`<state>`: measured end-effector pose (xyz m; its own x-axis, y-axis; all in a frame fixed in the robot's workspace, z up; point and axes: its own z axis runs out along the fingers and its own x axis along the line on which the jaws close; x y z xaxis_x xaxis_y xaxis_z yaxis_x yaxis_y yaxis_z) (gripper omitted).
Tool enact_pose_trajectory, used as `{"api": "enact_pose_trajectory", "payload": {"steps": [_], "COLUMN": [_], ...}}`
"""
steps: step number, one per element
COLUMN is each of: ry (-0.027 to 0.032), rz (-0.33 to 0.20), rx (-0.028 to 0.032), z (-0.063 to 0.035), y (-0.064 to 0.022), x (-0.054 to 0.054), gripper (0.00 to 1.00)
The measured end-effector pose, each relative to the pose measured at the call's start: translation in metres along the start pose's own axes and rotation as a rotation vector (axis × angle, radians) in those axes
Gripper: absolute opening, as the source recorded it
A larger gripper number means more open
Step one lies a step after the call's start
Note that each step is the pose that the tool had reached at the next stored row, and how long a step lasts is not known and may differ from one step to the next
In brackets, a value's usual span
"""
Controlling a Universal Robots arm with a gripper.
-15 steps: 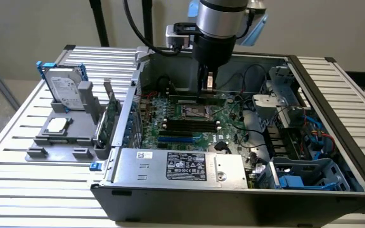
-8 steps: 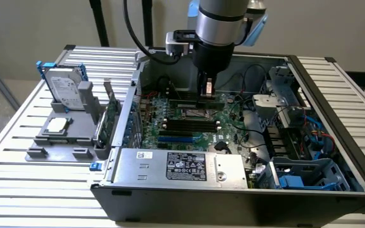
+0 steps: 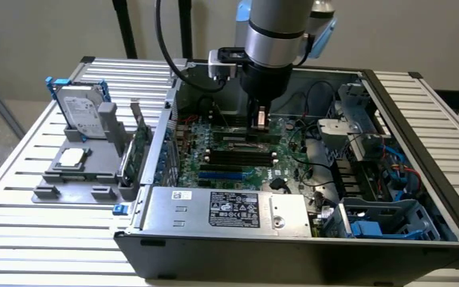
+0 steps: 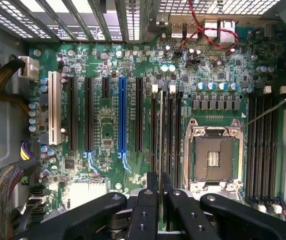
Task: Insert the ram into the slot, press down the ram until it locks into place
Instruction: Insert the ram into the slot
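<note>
Ram (image 4: 161, 130): thin green stick standing on edge, lengthwise along one black slot (image 4: 162, 91) in a group of parallel ones on the motherboard (image 4: 108, 125), between the blue slot (image 4: 122, 115) and the processor socket (image 4: 213, 155). End effector (image 4: 160, 181): narrow, pinched on one end of the ram; whether the ram is seated cannot be told. Setting: open computer case (image 3: 421, 197) on a slatted counter (image 3: 46, 227).

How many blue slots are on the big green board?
1. The blue slot lies between a short black slot and a long black slot. The fingers, shut on the ram, cover some of the board, so another could hide there.
</note>
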<state>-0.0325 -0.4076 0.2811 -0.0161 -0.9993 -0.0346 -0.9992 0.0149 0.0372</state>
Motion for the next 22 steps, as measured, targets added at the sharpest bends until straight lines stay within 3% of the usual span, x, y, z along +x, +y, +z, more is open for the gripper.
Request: {"api": "enact_pose_trajectory", "payload": {"steps": [16, 22], "ry": [0.0008, 0.0060], "rz": [0.000, 0.000], "rx": [0.0000, -0.0005], "z": [0.0289, 0.0384], "y": [-0.0011, -0.0015], "x": [0.002, 0.003], "gripper": [0.13, 0.13]}}
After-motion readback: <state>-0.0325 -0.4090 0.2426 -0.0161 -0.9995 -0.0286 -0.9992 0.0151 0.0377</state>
